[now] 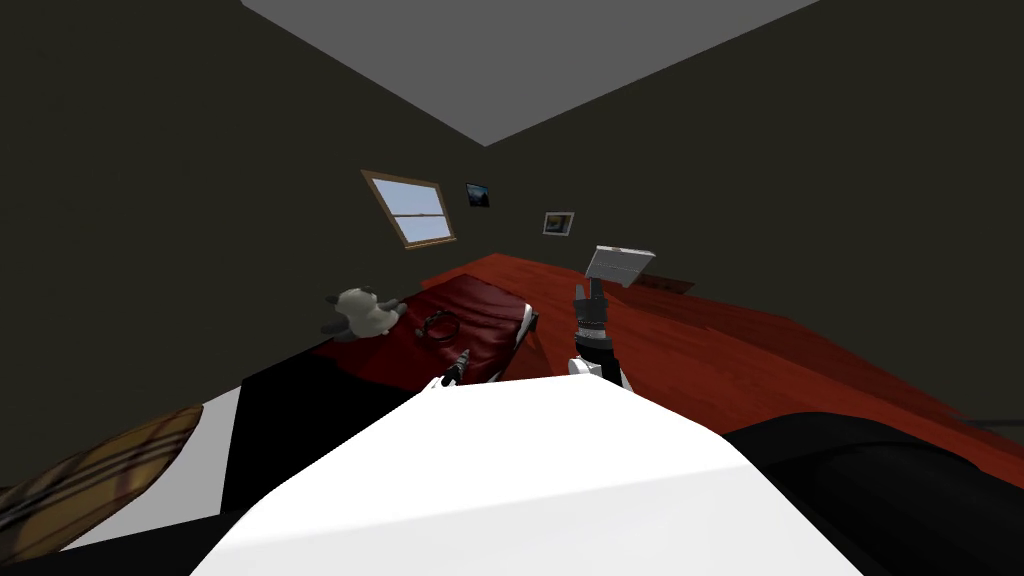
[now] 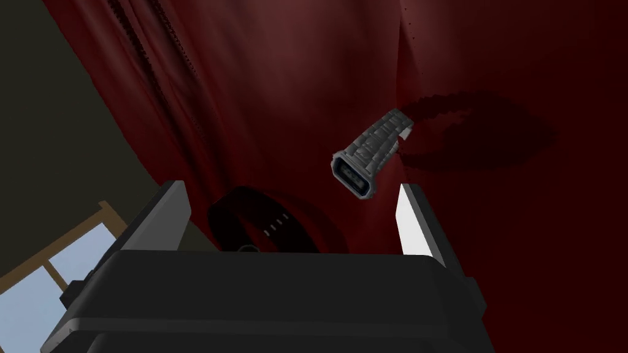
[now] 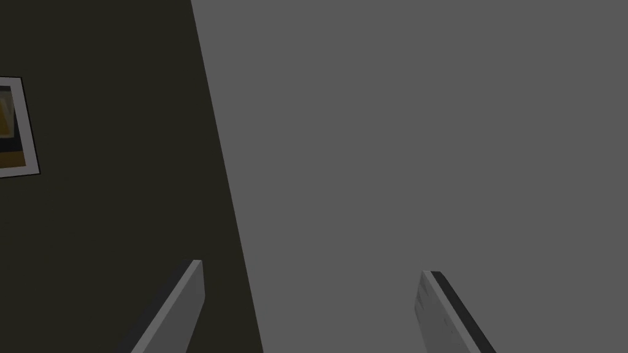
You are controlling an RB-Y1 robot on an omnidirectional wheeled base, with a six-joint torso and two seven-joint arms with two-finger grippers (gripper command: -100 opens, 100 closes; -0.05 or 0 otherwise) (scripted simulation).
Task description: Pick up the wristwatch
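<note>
One wristwatch [image 2: 270, 223] lay on the red bedcover [image 2: 294, 73] beyond the tips of my left pincer [image 2: 291, 185]'s spread fingers. Best, I judged, to centre the strap and sink lower before closing, avoiding the black loop close to the pincer's body. My right pincer [image 3: 313, 268] hung raised, fingers apart.

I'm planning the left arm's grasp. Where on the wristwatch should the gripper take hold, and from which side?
Pinch the silver-grey wristwatch across its strap, coming down from above with the left gripper. It lies as an open loop on the dark red cover, so one finger likely fits inside, one outside.
</note>
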